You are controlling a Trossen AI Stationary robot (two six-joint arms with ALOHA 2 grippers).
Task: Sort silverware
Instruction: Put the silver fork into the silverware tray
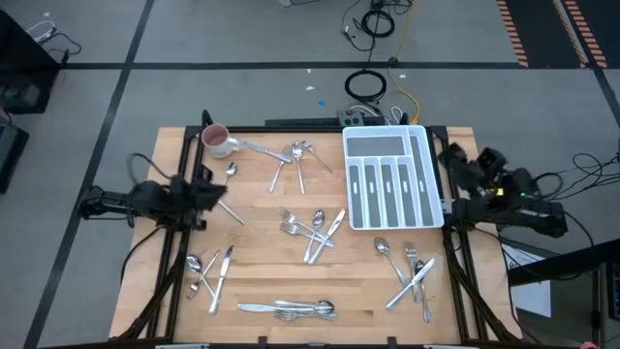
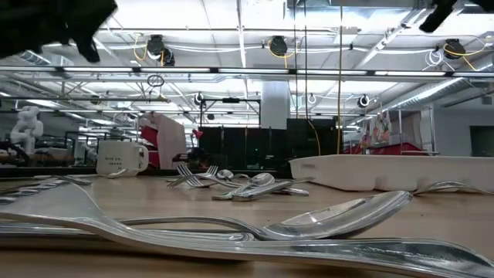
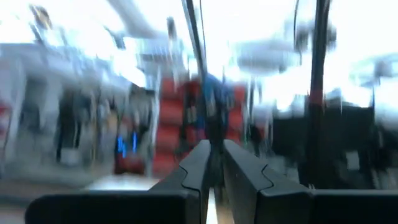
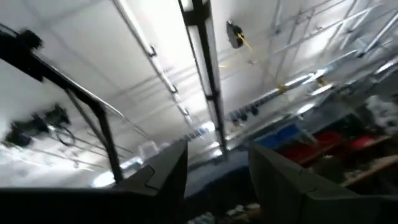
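Silverware (image 1: 315, 228) lies scattered in clusters across the wooden table (image 1: 262, 262) — centre, lower left, lower right — beside a white tray (image 1: 392, 179) at upper right and a mug (image 1: 215, 141) at upper left. Left gripper (image 1: 215, 192), at the table's left edge, holds nothing between nearly closed fingers; right gripper (image 4: 217, 168) — raised off the right edge — gapes empty

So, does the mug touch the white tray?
Apart. In the high view the mug stands at the table's far left corner, the white tray far right, with bare wood and a cluster of silverware between them.
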